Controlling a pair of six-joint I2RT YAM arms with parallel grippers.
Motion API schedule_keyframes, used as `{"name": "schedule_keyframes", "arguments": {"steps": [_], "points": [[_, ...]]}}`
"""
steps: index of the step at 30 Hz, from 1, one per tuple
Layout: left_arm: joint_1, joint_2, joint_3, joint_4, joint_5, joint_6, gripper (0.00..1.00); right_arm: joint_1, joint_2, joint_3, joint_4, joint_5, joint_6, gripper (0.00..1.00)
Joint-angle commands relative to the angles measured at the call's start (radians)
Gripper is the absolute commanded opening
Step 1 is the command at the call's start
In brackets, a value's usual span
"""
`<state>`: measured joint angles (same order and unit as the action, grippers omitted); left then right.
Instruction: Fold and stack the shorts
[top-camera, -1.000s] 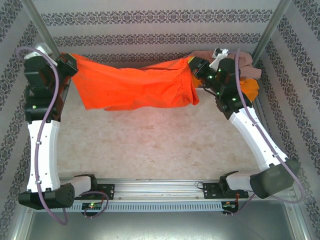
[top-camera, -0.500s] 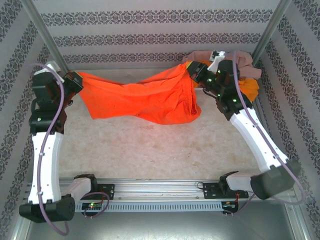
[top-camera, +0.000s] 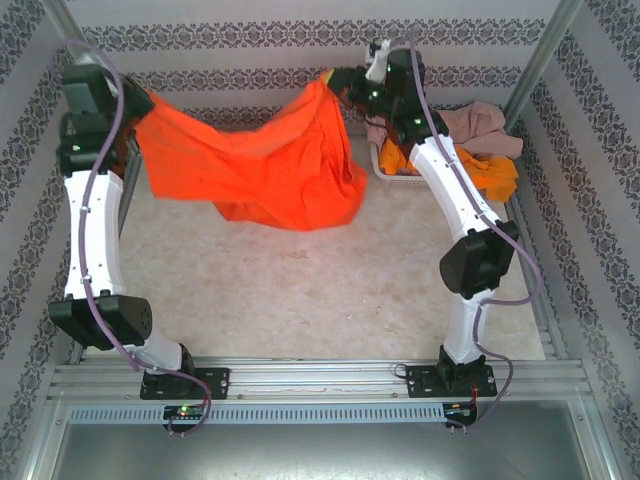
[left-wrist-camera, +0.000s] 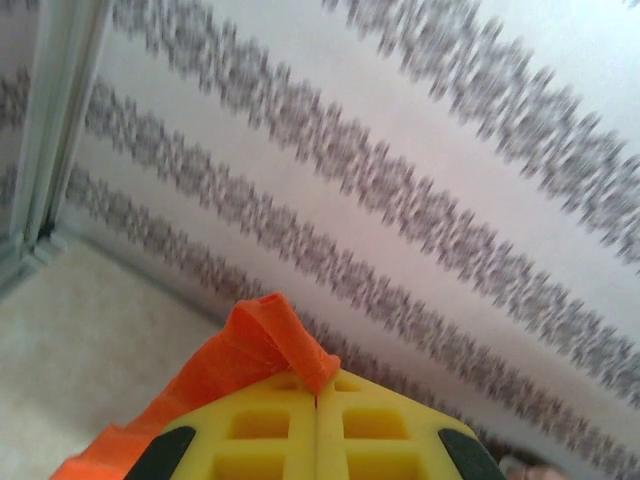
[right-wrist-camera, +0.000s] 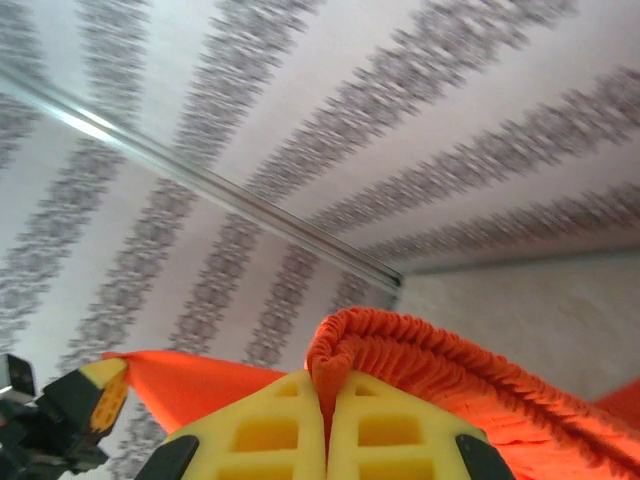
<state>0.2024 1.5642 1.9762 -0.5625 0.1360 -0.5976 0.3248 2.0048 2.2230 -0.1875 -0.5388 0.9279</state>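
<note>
Position is what changed in the last second: my left tool (top-camera: 128, 98), pads pressed together on a fold of cloth edge, has moved toward the back wall. The bright orange cloth shorts (top-camera: 255, 165) it shares now hang in the air, bunched and sagging in the middle, over the pale speckled counter (top-camera: 300, 290). My right tool (top-camera: 342, 80), clamped on the gathered elastic waist, has swung leftward, away from the white perforated plastic basket (top-camera: 398, 180). The dusty pink shorts (top-camera: 480, 125) and the second orange pair (top-camera: 497, 175) lie draped there. I judge this garment is free of the pile and ready to be spread flat for folding.
</note>
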Motion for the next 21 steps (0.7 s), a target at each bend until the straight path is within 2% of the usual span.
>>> {"name": "schedule_keyframes", "arguments": {"steps": [1,5,8,11,15,18,21], "points": [[0.014,-0.058,0.153,0.003,-0.051,0.057,0.0,-0.012,0.014,0.219,0.071,-0.117,0.003,0.0],[0.014,-0.19,0.125,0.067,-0.086,0.125,0.0,-0.062,0.039,0.319,0.118,-0.212,0.036,0.0],[0.014,-0.373,-0.115,0.203,-0.071,0.127,0.0,-0.09,0.006,0.235,0.123,-0.297,-0.02,0.0],[0.012,-0.577,-0.466,0.377,-0.011,0.064,0.0,-0.098,-0.1,-0.042,0.166,-0.322,-0.13,0.0],[0.01,-0.791,-0.898,0.474,0.084,-0.044,0.0,-0.097,-0.304,-0.531,0.26,-0.251,-0.301,0.0],[0.005,-0.951,-1.183,0.482,0.079,-0.113,0.0,-0.089,-0.429,-0.834,0.282,-0.23,-0.366,0.0],[0.003,-1.113,-1.34,0.344,0.025,-0.113,0.0,-0.055,-0.527,-1.07,0.26,-0.213,-0.403,0.0]]}}
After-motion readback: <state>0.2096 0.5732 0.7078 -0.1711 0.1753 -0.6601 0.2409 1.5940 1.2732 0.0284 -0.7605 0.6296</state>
